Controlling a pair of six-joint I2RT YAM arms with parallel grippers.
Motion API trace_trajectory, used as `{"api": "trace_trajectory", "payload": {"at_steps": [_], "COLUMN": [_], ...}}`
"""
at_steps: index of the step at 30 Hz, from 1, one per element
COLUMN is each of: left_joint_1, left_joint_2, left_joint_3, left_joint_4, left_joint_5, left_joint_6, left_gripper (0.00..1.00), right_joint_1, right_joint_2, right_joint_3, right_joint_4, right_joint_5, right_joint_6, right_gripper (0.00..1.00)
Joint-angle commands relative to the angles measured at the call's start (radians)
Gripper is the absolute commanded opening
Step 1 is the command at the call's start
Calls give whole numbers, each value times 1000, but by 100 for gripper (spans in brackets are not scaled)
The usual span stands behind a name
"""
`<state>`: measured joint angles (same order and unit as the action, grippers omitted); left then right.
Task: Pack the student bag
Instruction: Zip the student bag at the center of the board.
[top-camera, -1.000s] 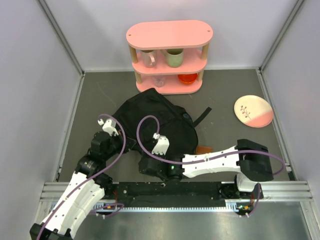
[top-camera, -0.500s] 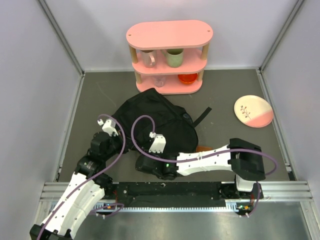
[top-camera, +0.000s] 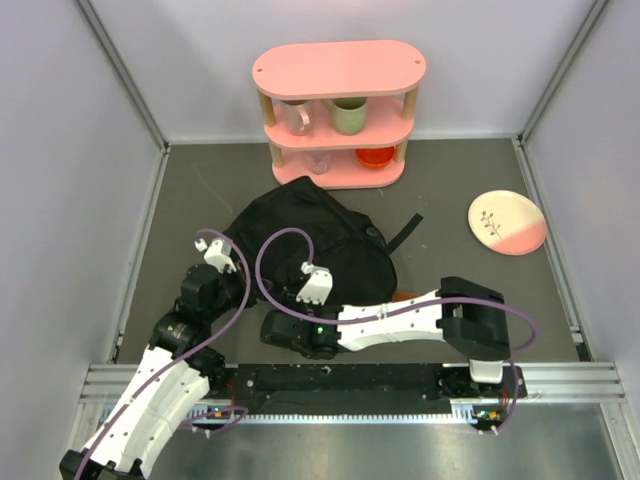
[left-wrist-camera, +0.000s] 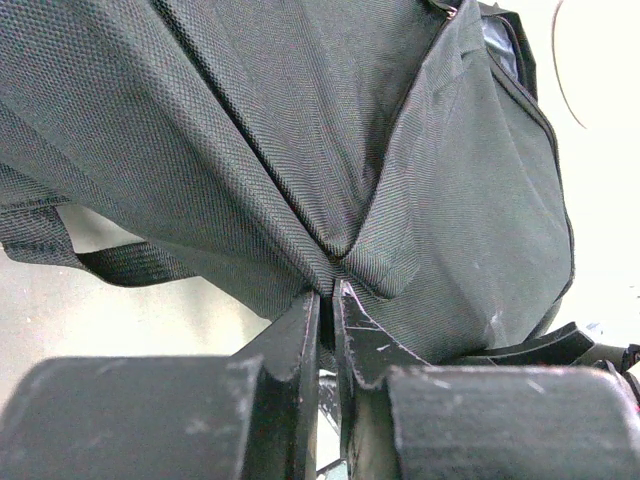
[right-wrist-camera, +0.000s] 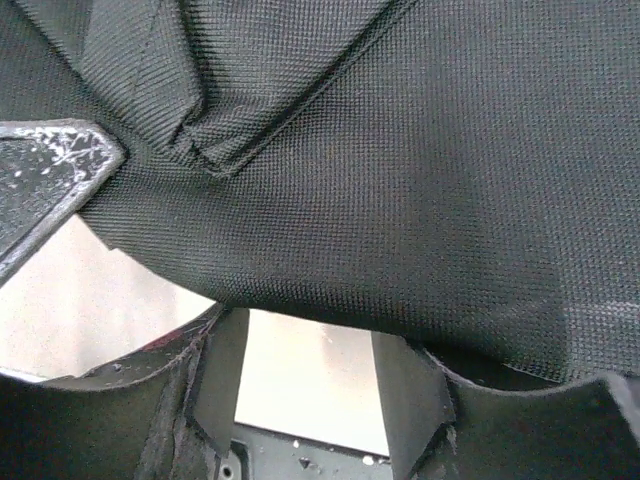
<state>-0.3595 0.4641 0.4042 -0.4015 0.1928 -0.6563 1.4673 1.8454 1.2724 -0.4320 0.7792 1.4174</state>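
Grey counter (top-camera: 470, 170): student bag (top-camera: 310, 225) lies just ahead of both arms, its near hem clenched in the left tool (left-wrist-camera: 327, 305); the right tool (right-wrist-camera: 310, 360) sits beside it, released, jaws apart under the fabric.

The whole worktop (top-camera: 180, 200) is viewed by the top external camera from high above its near edge, tilted down toward the far wall (top-camera: 200, 60). The left wrist camera is set just behind the left fingers (left-wrist-camera: 295, 340), and the right wrist camera behind the right fingers (right-wrist-camera: 405, 390). Both are aimed along them. The student bag (top-camera: 310, 240) is shared by all three views, at very close range in the wrist views.
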Motion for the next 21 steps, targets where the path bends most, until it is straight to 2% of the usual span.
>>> {"api": "trace_trajectory", "payload": {"at_steps": [1, 5, 6, 10, 11, 13, 15, 16, 17, 21], "left_joint_1": [-1, -1, -1, -1, -1, -1, -1, -1, -1, -1], "left_joint_2": [-28, -28, -28, -30, -31, -33, -35, -35, -35, -36], "left_joint_3": [53, 51, 51, 53, 51, 50, 48, 47, 47, 44], "left_joint_4": [55, 56, 56, 56, 56, 56, 59, 64, 67, 64], "left_joint_5": [46, 51, 51, 59, 60, 63, 68, 74, 76, 79], "left_joint_6": [6, 6, 6, 4, 3, 1, -5, -5, -6, -5], "left_gripper": [0, 0, 0, 0, 0, 0, 0, 0, 0, 0], "right_joint_1": [-21, -21, -22, -32, -32, -32, -32, -32, -32, -38], "right_joint_2": [52, 63, 64, 77, 77, 74, 81, 84, 92, 113], "right_joint_3": [61, 73, 77, 97, 104, 113, 128, 134, 148, 157], "right_joint_4": [-79, -85, -85, -86, -86, -86, -86, -85, -86, -86], "right_joint_5": [132, 157, 163, 169, 169, 154, 146, 141, 144, 141], "right_joint_6": [44, 32, 25, -1, -2, -3, -3, -8, -15, -14], "right_gripper": [49, 35, 35, 35, 41, 41, 36, 31, 21, 16]}}
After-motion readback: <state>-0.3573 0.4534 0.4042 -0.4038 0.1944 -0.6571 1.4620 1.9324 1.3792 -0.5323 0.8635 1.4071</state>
